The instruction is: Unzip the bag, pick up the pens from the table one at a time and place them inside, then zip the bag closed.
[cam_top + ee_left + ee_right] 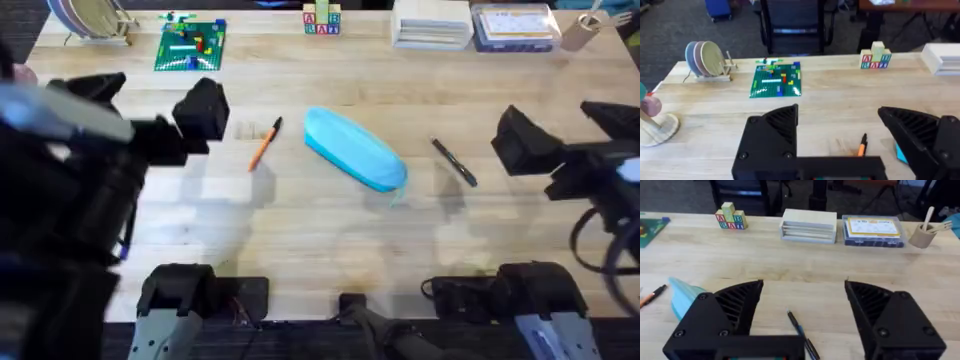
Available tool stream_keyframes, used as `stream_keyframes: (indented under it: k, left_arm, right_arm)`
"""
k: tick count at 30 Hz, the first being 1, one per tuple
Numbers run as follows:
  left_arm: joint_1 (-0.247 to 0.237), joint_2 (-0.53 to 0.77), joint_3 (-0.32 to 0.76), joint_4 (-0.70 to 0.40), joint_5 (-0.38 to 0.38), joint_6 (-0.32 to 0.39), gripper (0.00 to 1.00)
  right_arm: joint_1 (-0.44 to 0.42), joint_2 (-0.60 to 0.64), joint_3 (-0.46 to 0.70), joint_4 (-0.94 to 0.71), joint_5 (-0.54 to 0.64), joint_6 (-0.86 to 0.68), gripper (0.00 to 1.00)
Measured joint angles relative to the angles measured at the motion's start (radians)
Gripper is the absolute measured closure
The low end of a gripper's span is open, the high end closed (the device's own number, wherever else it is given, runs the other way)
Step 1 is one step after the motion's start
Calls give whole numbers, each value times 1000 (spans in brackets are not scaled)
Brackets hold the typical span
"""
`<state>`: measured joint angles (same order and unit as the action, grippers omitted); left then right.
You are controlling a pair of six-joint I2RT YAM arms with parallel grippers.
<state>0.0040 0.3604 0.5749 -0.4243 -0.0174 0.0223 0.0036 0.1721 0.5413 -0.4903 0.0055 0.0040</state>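
Observation:
The light blue bag [355,149] lies slanted at the table's [300,230] middle, and its zipper state is unclear from here. An orange pen with a black end [264,144] rests just left of it, and a thin dark pen [455,162] lies to its right. My left gripper [205,112] hovers open, left of the orange pen [861,146]. Open as well, my right gripper [515,140] hangs right of the dark pen [801,332]. A corner of the bag [682,294] peeks past the right fingers [720,317].
Along the far edge stand a plate rack [88,20], a green brick baseplate [190,45], letter blocks [322,20], a white box [432,24], a clear case [515,27] and a cup with wooden utensils [582,30]. A stand [652,120] sits at far left.

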Motion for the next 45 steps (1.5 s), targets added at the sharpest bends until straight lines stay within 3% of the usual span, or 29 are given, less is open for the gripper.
stream_keyframes:
  k: [12,22,32,45]
  left_arm:
    - [0,457,367,-245,54,29,9]
    - [0,702,591,-402,81,31,10]
    - [0,779,618,-419,112,31,10]
    - [0,780,618,-429,127,31,7]
  right_arm:
    - [0,309,313,-258,0,3,4]
    - [0,506,513,-478,-3,19,4]
    - [0,695,624,-671,-7,52,4]
    - [0,815,627,-695,-71,64,5]
